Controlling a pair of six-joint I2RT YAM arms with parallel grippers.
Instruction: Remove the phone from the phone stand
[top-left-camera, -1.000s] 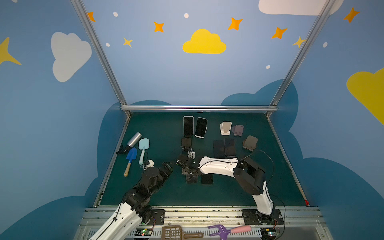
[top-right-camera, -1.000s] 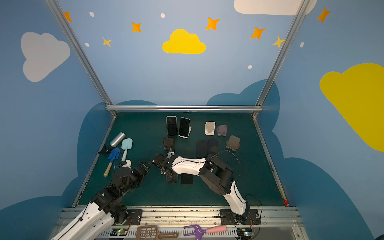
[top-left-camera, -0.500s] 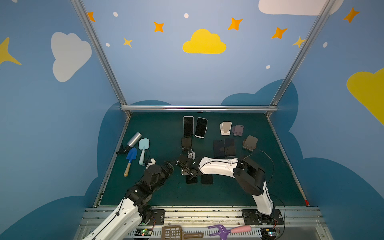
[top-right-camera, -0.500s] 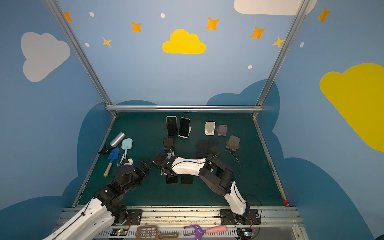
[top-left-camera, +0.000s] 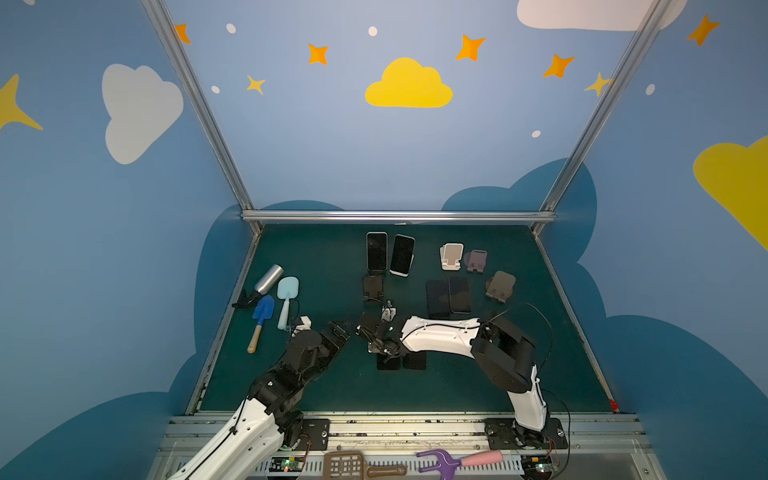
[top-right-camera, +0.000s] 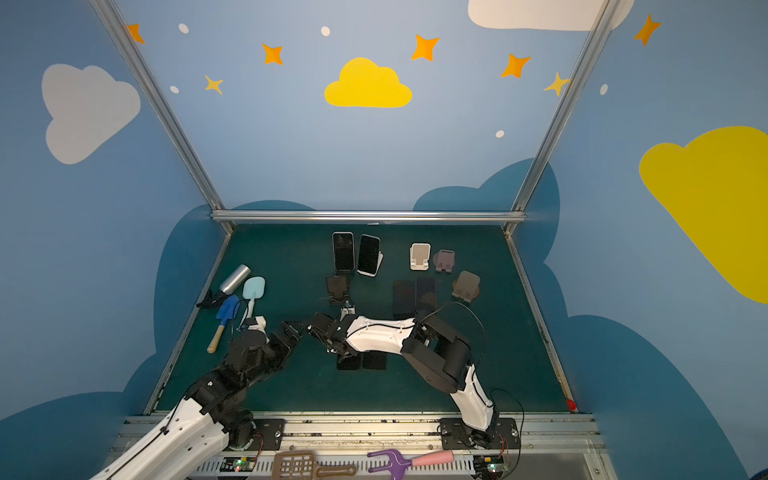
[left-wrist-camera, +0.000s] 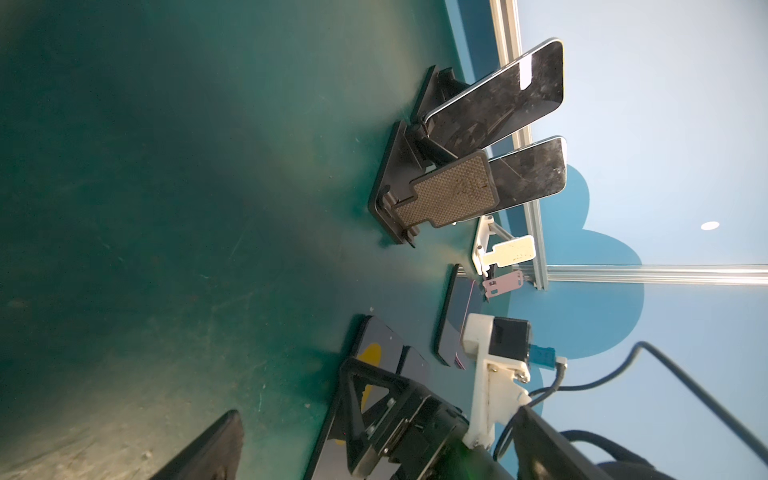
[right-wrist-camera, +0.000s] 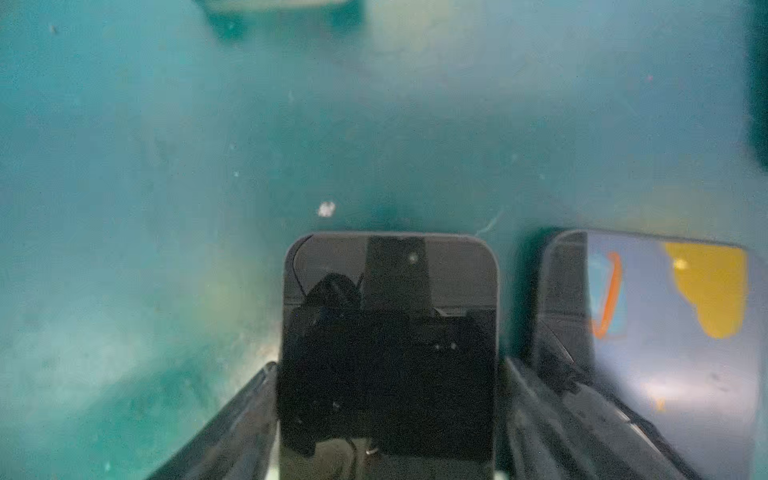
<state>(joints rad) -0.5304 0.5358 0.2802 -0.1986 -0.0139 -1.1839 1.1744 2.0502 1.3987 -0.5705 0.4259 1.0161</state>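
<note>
Quick update from our bench. The phone (top-left-camera: 388, 362) we're after is a dark slab with rounded corners and a glossy black screen. In the right wrist view the phone (right-wrist-camera: 388, 286) is shiny enough to mirror the hardware hanging above it. It lies flat on the green mat (top-left-camera: 316, 266), at about 6 o'clock from the mat's middle in both top views. A second phone (top-left-camera: 414, 360) lies flat just beside it at 3 o'clock. The dark phone stand (top-left-camera: 372, 286) sits at 12 o'clock from our phone and apart from it (so yes, the phone is off the stand).

The right gripper (top-left-camera: 379, 345) hangs over the phone's 12 o'clock end. Its jaws are spread to either side of the phone, and a sliver of mat shows between each finger and the phone's edge, so it isn't squeezing anything.

The left gripper (top-left-camera: 340, 330) is near the right one, at roughly 9 o'clock from it, and clear of the phone. We honestly can't tell whether its jaws are wide or narrow from these views.

Compared with a second ago, the right gripper is in nearly the same spot, but its jaws now stand wider. The phone is in about the same place on the mat, and the left arm has hardly shifted.
</note>
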